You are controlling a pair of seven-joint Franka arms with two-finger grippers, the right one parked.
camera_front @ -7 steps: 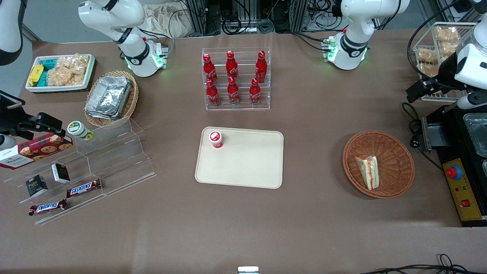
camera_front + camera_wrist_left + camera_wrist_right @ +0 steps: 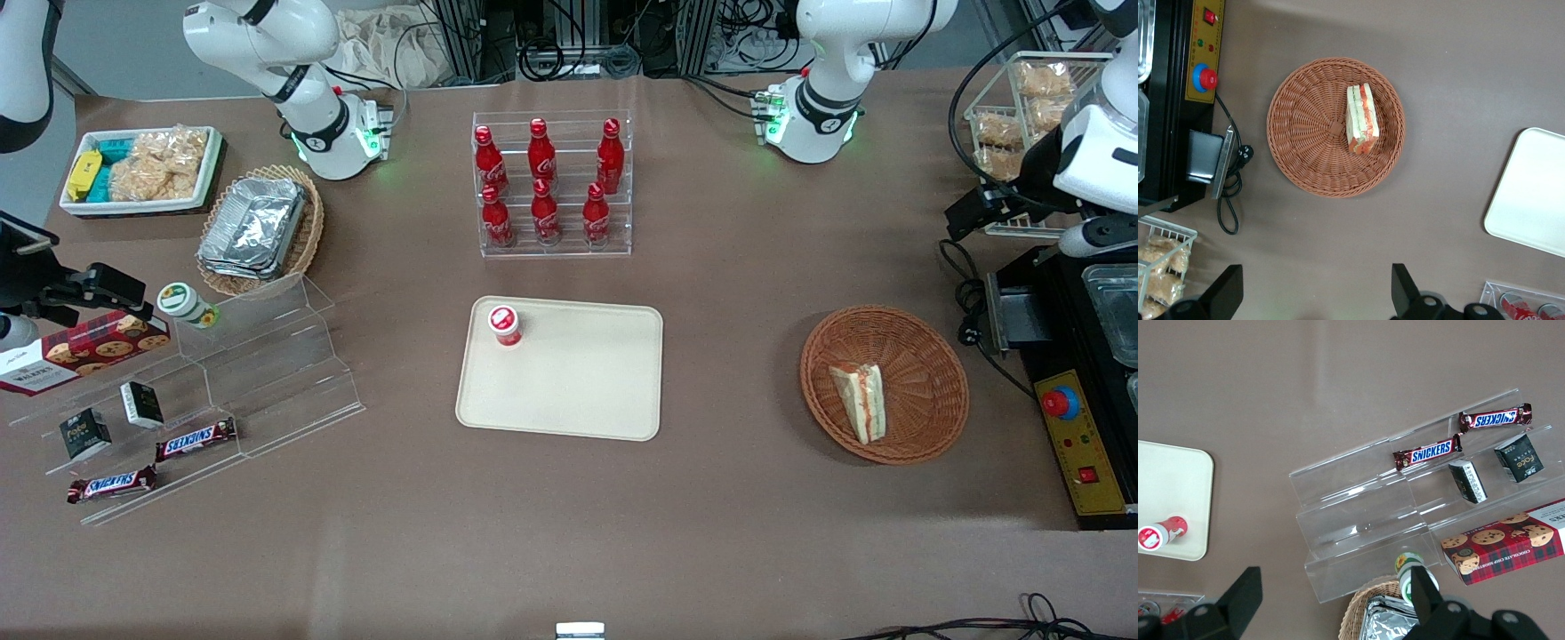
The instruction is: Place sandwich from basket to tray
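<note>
Left wrist view: gripper (image 2: pixel 1311 293) spread wide, holding nothing, hanging high above bare tabletop beside the basket (image 2: pixel 1298 143). Sandwich (image 2: pixel 1362 127) lying in the basket, just off its centre toward the tray (image 2: pixel 1531 200), filling edge up, untouched. Judged step: approach, grasp not yet begun. Next move calls for shifting over the sandwich, descending with fingers astride its long sides, closing gently on soft bread, lifting clear of the rim, then carrying to a bare part of the tray, away from the small red-capped bottle (image 2: pixel 505 325) standing near one corner. Readable writing: "SNICKERS" on two bars (image 2: pixel 1429 452), "WALKERS" on the tartan cookie box (image 2: pixel 80 348); Coca-Cola script on the red bottles (image 2: pixel 544 182).
</note>
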